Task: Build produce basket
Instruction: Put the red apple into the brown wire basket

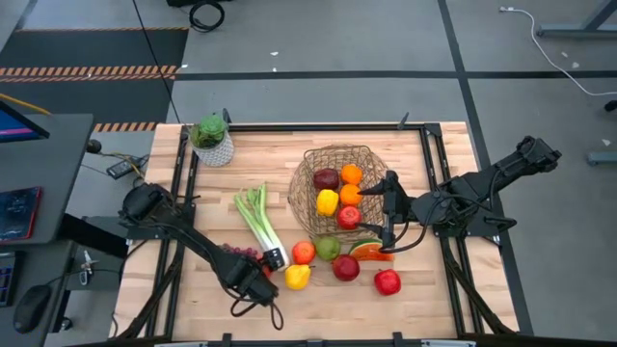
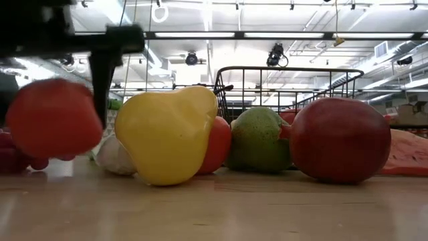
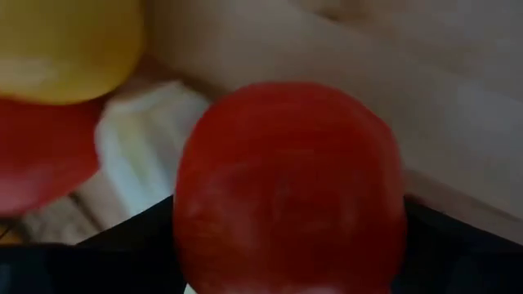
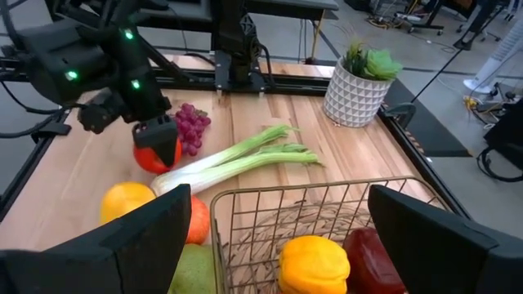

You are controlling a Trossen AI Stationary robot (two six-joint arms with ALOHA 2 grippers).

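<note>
My left gripper (image 1: 262, 278) is near the table's front left, shut on a round red fruit (image 3: 286, 188). The right wrist view shows that fruit (image 4: 155, 153) beside the purple grapes (image 4: 192, 126). My right gripper (image 1: 388, 207) hovers open just right of the wire basket (image 1: 318, 159), with nothing between its fingers. The basket holds several fruits, among them a yellow pepper (image 1: 328, 201) and an orange (image 1: 351, 174). On the table lie the leek (image 1: 260, 222), a yellow pear, a round green fruit (image 1: 328, 248), a watermelon slice (image 1: 371, 251) and two red apples (image 1: 388, 281). My left gripper pinches the red fruit between its two fingers, which lie on its opposite sides (image 3: 192, 233). The fingers (image 2: 101, 73) come steeply from above. In the low view the fruit (image 2: 53, 117) hangs a little above the tabletop, clear of it.
A white-potted plant (image 1: 212, 140) stands at the far left corner. Dark rails (image 1: 183, 183) run along the table's left and right sides. Bare wood lies along the near edge (image 1: 328, 313) and left of the leek.
</note>
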